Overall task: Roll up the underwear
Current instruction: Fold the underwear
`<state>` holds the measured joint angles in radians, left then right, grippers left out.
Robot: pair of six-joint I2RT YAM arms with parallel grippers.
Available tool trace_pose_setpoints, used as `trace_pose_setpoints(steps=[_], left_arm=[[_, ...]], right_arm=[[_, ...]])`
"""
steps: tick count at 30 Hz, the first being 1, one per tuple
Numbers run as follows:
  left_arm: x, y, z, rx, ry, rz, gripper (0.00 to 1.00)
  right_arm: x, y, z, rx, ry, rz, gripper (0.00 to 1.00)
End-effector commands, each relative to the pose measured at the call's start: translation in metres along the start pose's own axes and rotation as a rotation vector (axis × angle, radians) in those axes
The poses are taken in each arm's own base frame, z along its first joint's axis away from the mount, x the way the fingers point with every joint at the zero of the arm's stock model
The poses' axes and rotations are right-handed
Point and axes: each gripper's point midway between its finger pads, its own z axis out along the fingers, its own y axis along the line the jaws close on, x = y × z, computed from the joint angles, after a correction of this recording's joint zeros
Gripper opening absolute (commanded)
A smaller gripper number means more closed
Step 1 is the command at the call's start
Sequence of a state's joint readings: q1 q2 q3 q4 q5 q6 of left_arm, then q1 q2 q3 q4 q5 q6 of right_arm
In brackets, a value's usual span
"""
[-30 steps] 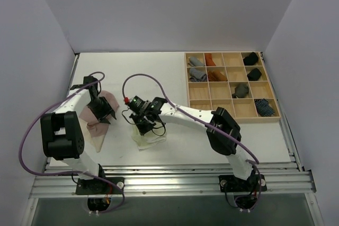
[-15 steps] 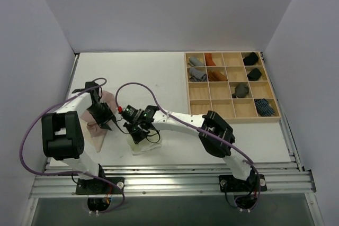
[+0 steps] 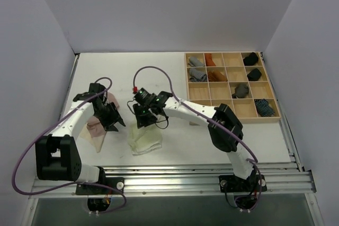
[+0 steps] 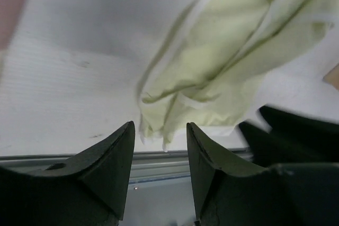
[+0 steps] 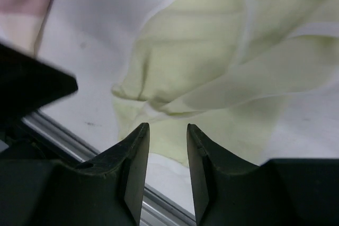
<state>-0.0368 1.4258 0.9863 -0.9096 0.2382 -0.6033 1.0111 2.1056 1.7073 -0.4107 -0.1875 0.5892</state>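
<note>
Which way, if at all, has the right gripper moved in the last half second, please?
Yes: the right gripper moved back, away from the front rail.

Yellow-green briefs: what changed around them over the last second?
The right pincer let go of the yellow-green briefs and drew back from the near edge, jaws now open. The left pincer swung rightward toward them, open and empty. The pink briefs and the sorting tray stayed put.
</note>
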Motion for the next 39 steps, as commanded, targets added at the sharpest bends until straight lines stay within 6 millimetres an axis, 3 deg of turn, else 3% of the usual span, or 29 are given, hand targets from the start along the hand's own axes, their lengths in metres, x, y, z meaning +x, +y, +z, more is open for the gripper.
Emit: trace_pose_setpoints(steps=[1, 4, 11, 18, 26, 30, 34, 39], left_arm=[[0.039, -0.020, -0.003, 0.026, 0.061, 0.022, 0.52], [0.064, -0.027, 0.004, 0.022, 0.090, 0.028, 0.56], [0.087, -0.019, 0.019, 0.004, 0.105, 0.005, 0.58], [0.103, -0.012, 0.041, -0.012, 0.136, -0.001, 0.57], [0.106, 0.005, 0.054, -0.084, 0.137, -0.001, 0.55], [0.106, 0.011, 0.057, -0.116, 0.137, 0.002, 0.48], [0.105, 0.015, 0.058, -0.144, 0.129, -0.002, 0.40], [0.106, 0.018, 0.061, -0.168, 0.136, 0.002, 0.36]], right_arm=[[-0.029, -0.054, -0.039, 0.131, -0.082, 0.133, 0.31], [-0.030, -0.090, -0.037, 0.193, -0.068, 0.188, 0.32], [-0.044, -0.126, -0.024, 0.216, -0.080, 0.243, 0.33], [-0.059, -0.122, -0.010, 0.133, -0.101, 0.229, 0.34], [-0.050, -0.131, 0.007, 0.145, -0.068, 0.232, 0.39], [-0.048, -0.133, 0.011, 0.135, -0.068, 0.229, 0.41], [-0.047, -0.130, 0.015, 0.113, -0.069, 0.235, 0.39], [-0.051, -0.126, 0.018, 0.081, -0.083, 0.253, 0.33]])
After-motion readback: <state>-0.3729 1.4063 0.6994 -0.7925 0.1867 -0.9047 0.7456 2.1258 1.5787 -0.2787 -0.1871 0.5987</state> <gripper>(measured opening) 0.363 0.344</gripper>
